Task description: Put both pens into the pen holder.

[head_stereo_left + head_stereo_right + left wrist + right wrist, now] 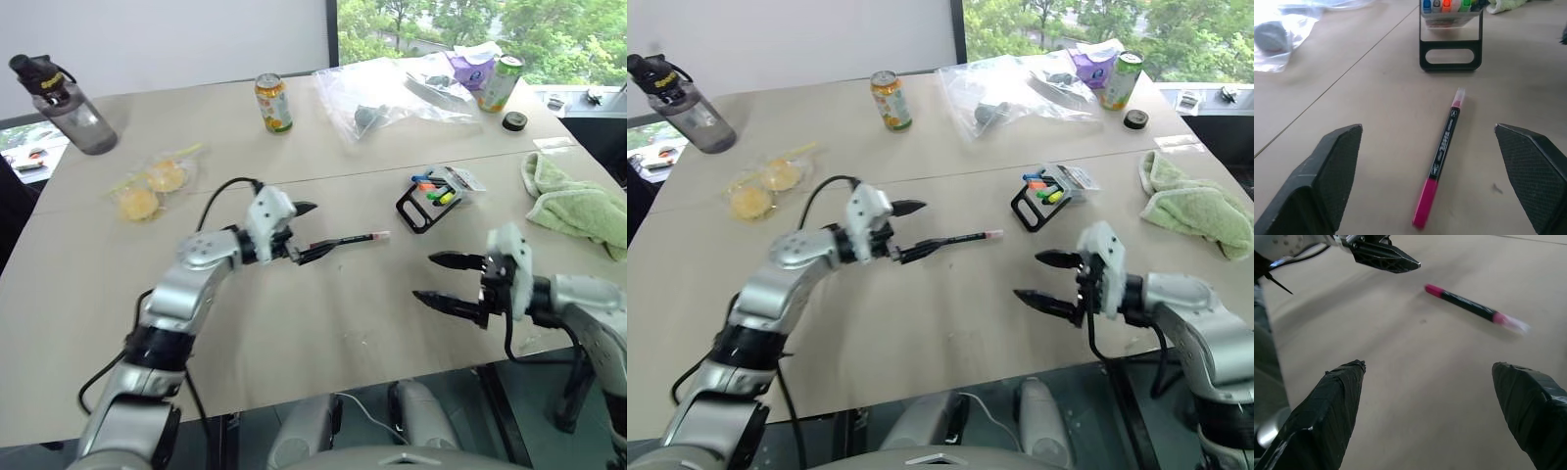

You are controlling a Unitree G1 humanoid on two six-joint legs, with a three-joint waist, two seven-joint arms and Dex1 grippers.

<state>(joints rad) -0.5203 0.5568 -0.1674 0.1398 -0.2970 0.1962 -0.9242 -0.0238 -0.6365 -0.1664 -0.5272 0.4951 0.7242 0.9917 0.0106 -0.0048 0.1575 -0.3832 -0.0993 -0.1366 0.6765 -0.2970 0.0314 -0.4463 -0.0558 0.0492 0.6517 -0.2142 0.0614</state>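
The pen (1444, 156) on the beige table (294, 323) is black with magenta ends and a pale cap. The pen holder (419, 208) beyond it is black; the towel (578, 206) is pale green.

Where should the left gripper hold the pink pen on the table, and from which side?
Grip the pink pen at mid-barrel, from above, fingers either side. It lies flat and free on the table, already between the open left gripper fingers.

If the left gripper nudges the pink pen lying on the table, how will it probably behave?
The pink pen looks slim and round, so it probably rolls sideways. It seems stiff and light. Its smooth barrel may slip between the left gripper's open fingers.
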